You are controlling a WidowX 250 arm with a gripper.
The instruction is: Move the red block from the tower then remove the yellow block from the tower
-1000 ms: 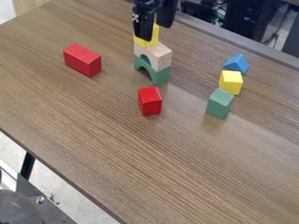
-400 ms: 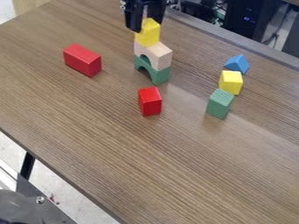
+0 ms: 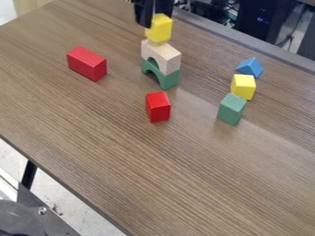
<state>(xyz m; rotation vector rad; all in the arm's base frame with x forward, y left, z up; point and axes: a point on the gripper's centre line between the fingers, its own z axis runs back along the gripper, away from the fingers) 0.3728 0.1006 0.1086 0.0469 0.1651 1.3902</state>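
At the lower left we see a grey metal part (image 3: 46, 223), cut off by the frame, and above it a long red block (image 3: 87, 63) lying on the desk (image 3: 154, 170). Next come the tower's green arch (image 3: 166, 79) and the pale block (image 3: 167, 56) stacked on it. Above them we find the end effector (image 3: 154, 20), its upper part cut off at the top edge, its fingers closed on the yellow block (image 3: 159, 28); the far finger is partly hidden behind it. We cannot make out whether the block's underside is clear of the pale one. In front of the tower's base and nearer us stands a smaller red block (image 3: 158, 107); farther right are a green block (image 3: 232, 109), a yellow cube (image 3: 243, 86) and a blue triangular block (image 3: 249, 67). Compared with the earlier frames, we see the end effector and yellow block higher; the rest is unmoved.
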